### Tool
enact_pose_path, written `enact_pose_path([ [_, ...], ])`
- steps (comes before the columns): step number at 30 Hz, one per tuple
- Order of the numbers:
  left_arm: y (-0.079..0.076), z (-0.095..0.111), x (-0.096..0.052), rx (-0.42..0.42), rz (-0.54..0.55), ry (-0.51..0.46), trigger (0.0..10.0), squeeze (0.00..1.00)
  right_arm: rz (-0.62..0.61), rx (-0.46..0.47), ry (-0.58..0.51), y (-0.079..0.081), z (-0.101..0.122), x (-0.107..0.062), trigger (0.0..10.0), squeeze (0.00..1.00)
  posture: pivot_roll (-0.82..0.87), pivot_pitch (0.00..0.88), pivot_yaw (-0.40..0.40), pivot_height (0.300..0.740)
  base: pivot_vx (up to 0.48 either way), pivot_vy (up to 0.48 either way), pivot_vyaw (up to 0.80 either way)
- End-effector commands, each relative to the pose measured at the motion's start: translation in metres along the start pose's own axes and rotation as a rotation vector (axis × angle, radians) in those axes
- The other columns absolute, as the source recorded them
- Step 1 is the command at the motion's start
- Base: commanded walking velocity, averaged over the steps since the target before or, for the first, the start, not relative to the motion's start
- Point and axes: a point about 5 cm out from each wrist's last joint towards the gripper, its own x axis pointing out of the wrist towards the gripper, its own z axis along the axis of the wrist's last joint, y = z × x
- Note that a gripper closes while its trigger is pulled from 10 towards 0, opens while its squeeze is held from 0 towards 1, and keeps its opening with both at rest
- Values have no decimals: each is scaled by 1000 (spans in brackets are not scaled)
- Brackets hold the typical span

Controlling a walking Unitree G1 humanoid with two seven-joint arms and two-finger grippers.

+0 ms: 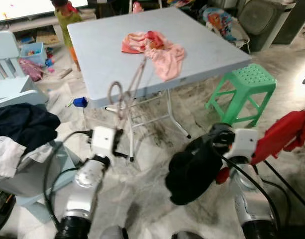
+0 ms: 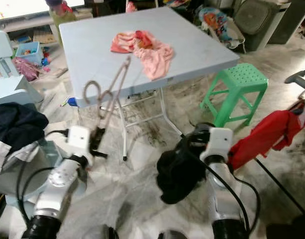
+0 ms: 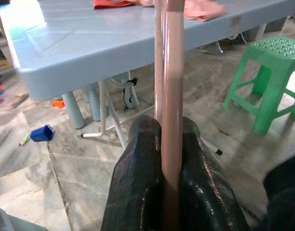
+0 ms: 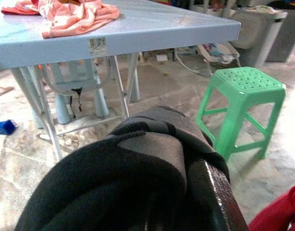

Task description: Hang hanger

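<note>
Table (image 1: 107,55), grey-blue folding type, stands ahead; pink garment (image 1: 157,47) lies on top. Green stool (image 1: 244,87) beside table, on robot's right. Black garment (image 1: 194,169) bunched over right gripper (image 2: 189,149); finger state not discernible under cloth. Red garment (image 1: 284,132) hangs at far right, support unclear. Left gripper (image 3: 169,144) pinches hanger (image 1: 125,94) by thin rods, hanger raised toward table edge. Step judged: carrying stage, hanger not yet hung. Next move requires locating rail and presenting hook.

L gripper (image 1: 117,134) holds hanger (image 1: 126,92) up w/ jaws clamped, R gripper (image 1: 212,149) carries black cloth (image 1: 192,172).
</note>
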Motion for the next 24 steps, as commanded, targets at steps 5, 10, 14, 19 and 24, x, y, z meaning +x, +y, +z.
enact_pose_path([
  [5,-5,4,3,9,21,-21,10000,0,41,0,-68,2,15,3,10000,0,-19,0,31,740,0,-204,800],
  [10,3,3,3,-4,90,-20,10000,0,55,12,-68,5,15,3,10000,0,-14,0,25,740,0,0,781],
  [14,5,4,1,-21,102,-35,10000,0,38,10,-73,5,14,3,10000,0,-14,0,26,740,0,0,0],
  [19,8,11,4,-27,108,-71,10000,0,26,-24,-80,9,17,8,10000,0,-17,0,38,740,0,0,0],
  [24,9,15,6,-30,109,-86,10000,0,63,19,-118,15,25,11,10000,0,-16,0,39,740,265,0,0],
])
